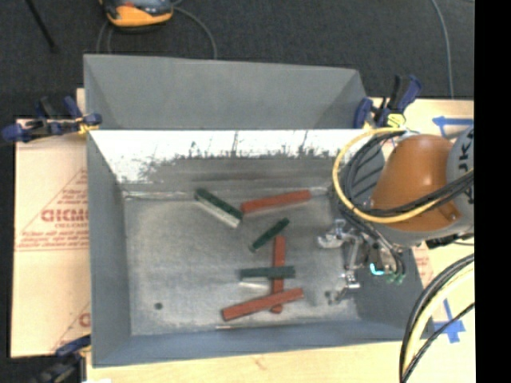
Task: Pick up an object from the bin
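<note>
From above: my claw [335, 266] hangs at three o'clock in the bin [108, 238], close by the right wall, fingers apart with nothing between them, ready, I'd say, to close on something. At my nine o'clock lies a short green stick [267, 274], at eight a long red stick [262, 304]. They cross others in a loose heap mid-bin, so a top one looks the easiest to grab.

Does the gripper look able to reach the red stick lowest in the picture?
Probably yes: the gripper sits just right of the red stick, bare floor between them, nothing on its near end.
</note>
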